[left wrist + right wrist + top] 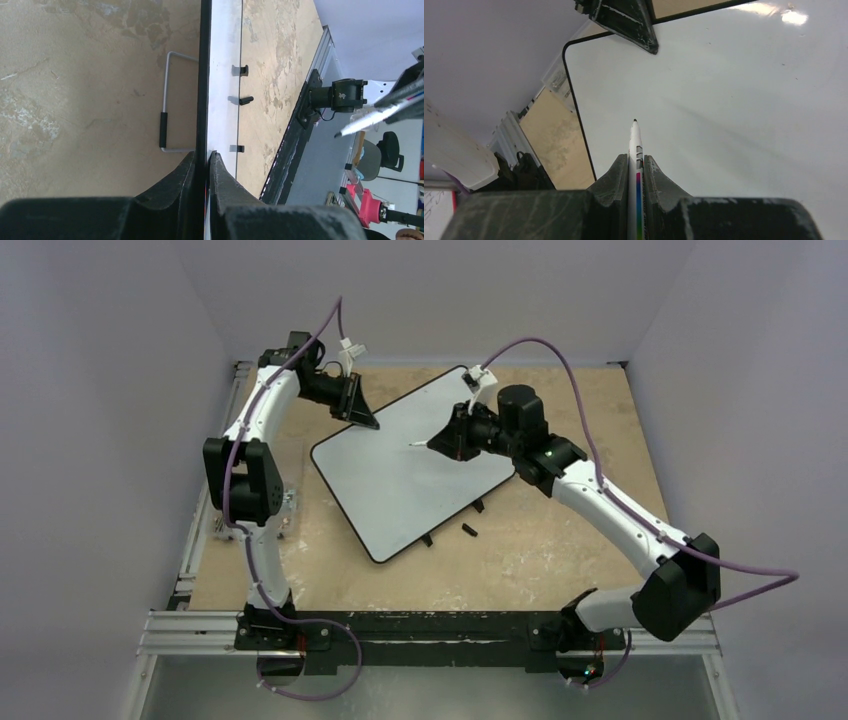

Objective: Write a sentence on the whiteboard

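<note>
Right, starting nearest the arm bases: a small black marker cap (468,531) lies on the scuffed tan desk (560,540), just beside the near long edge of the large white whiteboard with the thin black frame (400,500). The board lies mid-desk and skewed, its long axis running from near-left to far-right. Its face is blank, with no sentence on it, so I'd call the writing not yet begun.

Over the board's far half, the right fingers (616,175) are clamped tight on a slim white marker pen with a rainbow stripe (635,137). Its dark tip points toward the robot's left, over bare white. Touching or just above? Not touching. That's the relation that matters: surface under the tip, and the right arm placed to write.

Farthest back, the left fingers (180,175) are pinched on the board's far long edge, apparently steadying it. No containers in play.
</note>
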You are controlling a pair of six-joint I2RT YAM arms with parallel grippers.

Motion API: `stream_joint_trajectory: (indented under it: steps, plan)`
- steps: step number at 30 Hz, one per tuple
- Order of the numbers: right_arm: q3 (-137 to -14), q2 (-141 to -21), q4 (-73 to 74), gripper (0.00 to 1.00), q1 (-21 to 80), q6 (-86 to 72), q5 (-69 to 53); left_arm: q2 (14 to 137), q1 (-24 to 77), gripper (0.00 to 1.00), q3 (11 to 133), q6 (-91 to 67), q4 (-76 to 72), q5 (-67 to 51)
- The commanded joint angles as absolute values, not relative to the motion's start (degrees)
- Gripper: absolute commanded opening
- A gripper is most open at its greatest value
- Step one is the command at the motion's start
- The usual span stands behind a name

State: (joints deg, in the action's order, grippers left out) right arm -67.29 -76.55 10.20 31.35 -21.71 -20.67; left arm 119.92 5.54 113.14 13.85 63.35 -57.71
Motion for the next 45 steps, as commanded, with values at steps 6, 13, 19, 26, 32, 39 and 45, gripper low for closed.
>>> stream_joint_trajectory:
  steps: [6,13,19,26,32,39,45]
  plan:
    - [-75.3,-81.6,5.0,0.00,35.6,-19.7,-20.0,115.9,6.0,0.00,110.6,15.2,60.2,-49.8]
    - [-76.8,-85.3,1.0,0.00,39.4,-18.2,-20.9,116.8,6.1,0.00,112.6,16.9,62.8,-48.6]
    - [-81.3,-89.3,0.3,0.00,42.9,-15.5,-20.7,117.0,6.2,0.00,113.6,16.8,63.5,-47.7]
    - [-85.6,-94.6,-1.0,0.00,45.8,-15.4,-18.9,116.4,6.7,0.00,113.7,16.7,63.7,-45.6]
    - [-87.7,-98.4,-0.7,0.00,47.9,-15.2,-17.4,115.7,7.0,0.00,113.5,16.9,63.7,-44.4]
    - [-90.5,-102.4,-0.7,0.00,49.5,-15.4,-15.7,114.8,7.1,0.00,113.3,16.9,63.4,-44.0]
    - [-92.9,-105.1,-0.6,0.00,49.7,-15.8,-14.7,114.8,7.3,0.00,113.4,16.9,63.4,-43.9]
